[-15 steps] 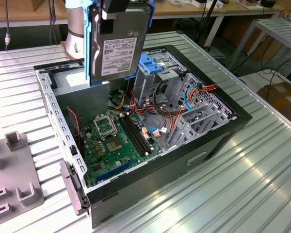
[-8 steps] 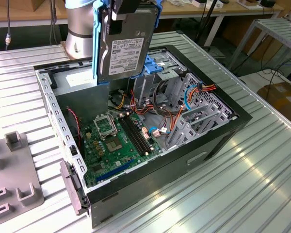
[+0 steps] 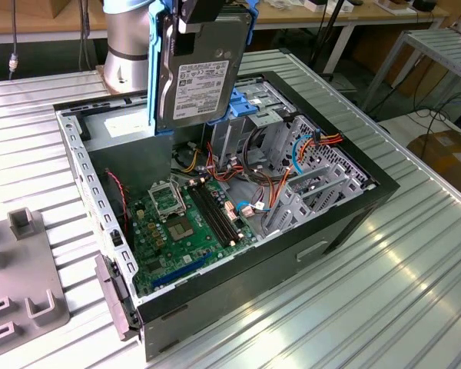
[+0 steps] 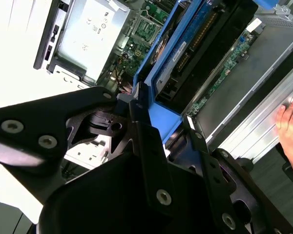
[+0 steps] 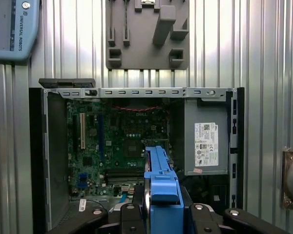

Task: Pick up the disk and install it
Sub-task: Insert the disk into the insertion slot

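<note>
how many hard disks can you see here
1. The disk is held upright by the gripper above the open computer case, to the exterior view's left of the drive cage. More may be hidden inside that cage.

Dull grey metal disk (image 3: 200, 77), glossy blue plastic frame (image 5: 161, 190); shiny ribbed metal table (image 3: 369, 292).

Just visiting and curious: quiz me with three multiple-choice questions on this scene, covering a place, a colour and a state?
1. Where is the disk? A on the motherboard; B above the open computer case; C on the table.
2. Its frame's colour? A red; B blue; C green.
3. The jaws are: A open; B shut on a cable; C shut on the disk.
Answers: B, it hangs clear over the case; B, blue edging shows round it; C, the jaws clamp its frame.
</note>
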Motion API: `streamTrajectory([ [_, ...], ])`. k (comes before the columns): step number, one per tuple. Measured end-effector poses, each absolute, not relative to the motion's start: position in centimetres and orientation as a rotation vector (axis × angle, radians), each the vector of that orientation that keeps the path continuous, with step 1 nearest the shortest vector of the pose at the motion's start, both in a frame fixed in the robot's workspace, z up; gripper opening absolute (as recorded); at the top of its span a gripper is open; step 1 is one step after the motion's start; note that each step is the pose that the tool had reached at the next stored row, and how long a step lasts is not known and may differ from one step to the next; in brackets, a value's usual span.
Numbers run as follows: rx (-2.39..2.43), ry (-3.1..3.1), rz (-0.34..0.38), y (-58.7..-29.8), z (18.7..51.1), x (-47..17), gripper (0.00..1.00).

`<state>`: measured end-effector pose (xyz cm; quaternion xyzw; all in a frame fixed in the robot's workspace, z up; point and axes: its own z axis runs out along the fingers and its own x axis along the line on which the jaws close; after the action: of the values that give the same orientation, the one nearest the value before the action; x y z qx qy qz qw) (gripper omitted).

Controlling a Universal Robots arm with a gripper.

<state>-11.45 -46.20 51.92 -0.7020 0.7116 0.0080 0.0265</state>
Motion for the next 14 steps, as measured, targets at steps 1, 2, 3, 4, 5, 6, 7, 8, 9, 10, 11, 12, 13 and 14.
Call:
streamTrajectory([
  [1,-2.169,2.199,0.025,-46.2,51.9,-11.4,0.37],
  [2,-2.169,2.199,0.025,-46.2,51.9,-11.4,0.37],
  [3,-2.169,2.199,0.025,-46.3,51.9,-11.4,0.37],
  [4,-2.169,2.199,0.025,-46.3,51.9,-11.4,0.37],
  [5,-2.169,2.199,0.025,-46.4,51.9,-11.4,0.37],
  [6,-2.169,2.199,0.025,-46.5,51.9,-11.4,0.37],
  [7,-2.169,2.199,0.025,-46.6,51.9,-11.4,0.37],
  [8,-2.169,2.199,0.025,-46.8,51.9,-11.4,0.37],
  [9,-2.169,2.199,0.025,-47.0,51.9,-11.4,0.37],
  [10,-2.169,2.199,0.025,-47.1,51.9,-11.4,0.37],
  [11,-2.169,2.199,0.025,-47.3,51.9,-11.4,0.37],
  [12,-2.169,2.199,0.025,-47.4,51.9,-11.4,0.37],
  [13,-2.169,2.199,0.025,-47.6,51.9,-11.5,0.37],
  [14,-2.169,2.199,0.025,-47.7,51.9,-11.5,0.37],
])
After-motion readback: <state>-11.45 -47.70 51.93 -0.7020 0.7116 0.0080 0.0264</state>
